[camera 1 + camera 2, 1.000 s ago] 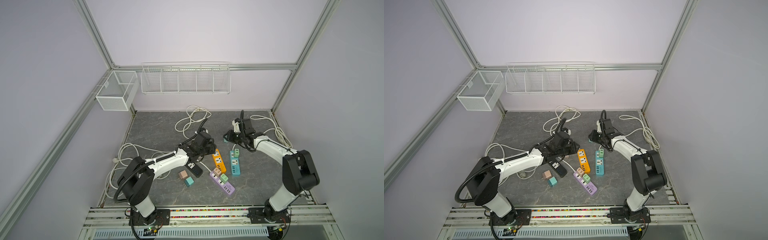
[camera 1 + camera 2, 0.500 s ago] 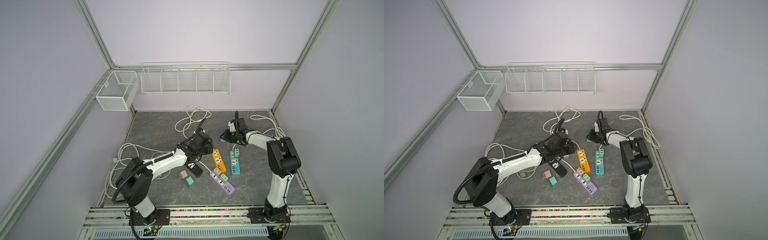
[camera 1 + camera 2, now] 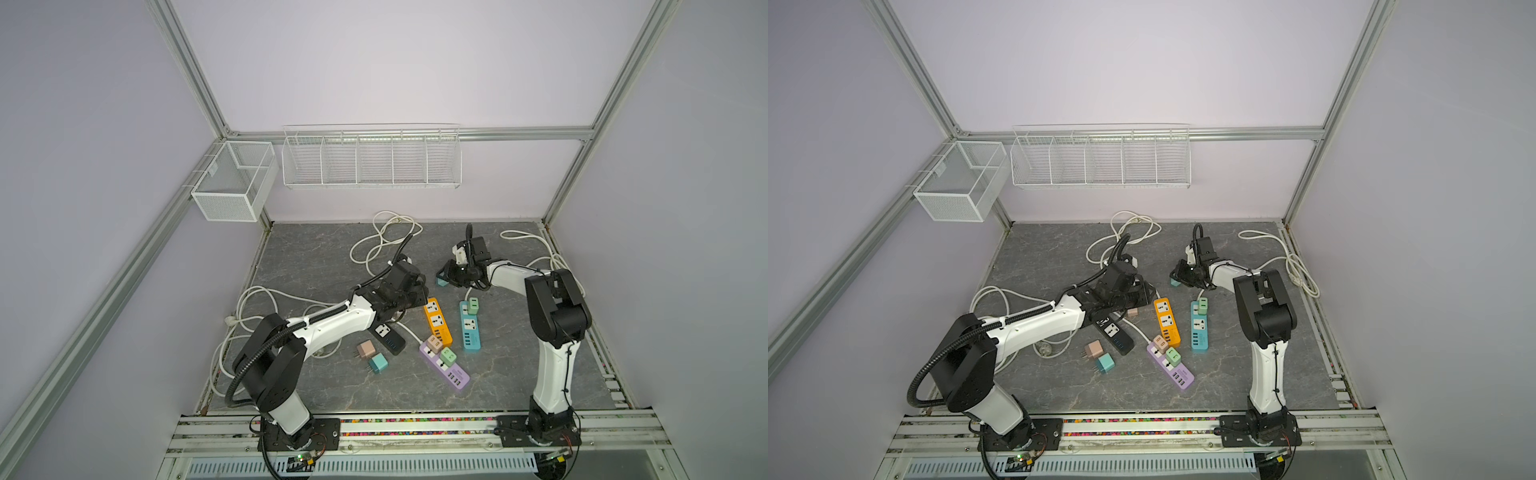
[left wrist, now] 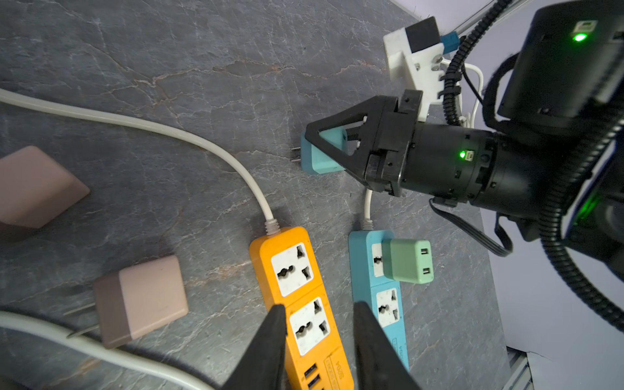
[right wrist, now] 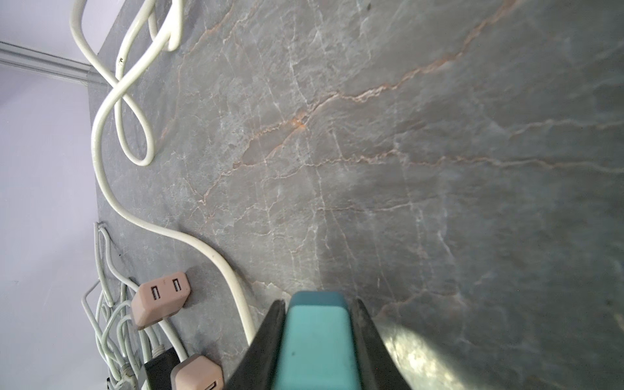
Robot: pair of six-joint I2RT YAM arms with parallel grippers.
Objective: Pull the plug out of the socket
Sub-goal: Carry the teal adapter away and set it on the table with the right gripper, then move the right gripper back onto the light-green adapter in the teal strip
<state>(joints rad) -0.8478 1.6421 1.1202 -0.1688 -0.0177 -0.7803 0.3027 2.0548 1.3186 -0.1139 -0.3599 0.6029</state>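
Grey marbled tabletop (image 3: 316, 257), teal plug (image 4: 322, 163) clear of any socket.
Right gripper (image 5: 318, 305) pinches it just past the blue power strip's (image 4: 388, 305) cord end; left gripper (image 4: 319, 305), jaws slightly parted, hovers over the orange strip (image 4: 292, 268) alongside.

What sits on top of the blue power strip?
On the blue power strip, a green plug sits in the socket nearest the cord; the next socket is empty. The plug's prongs are hidden inside.

A robotics lab cell: aluminium frame (image 3: 197, 79), plain lilac walls (image 3: 395, 62), wall-hung wire baskets (image 3: 371, 160).
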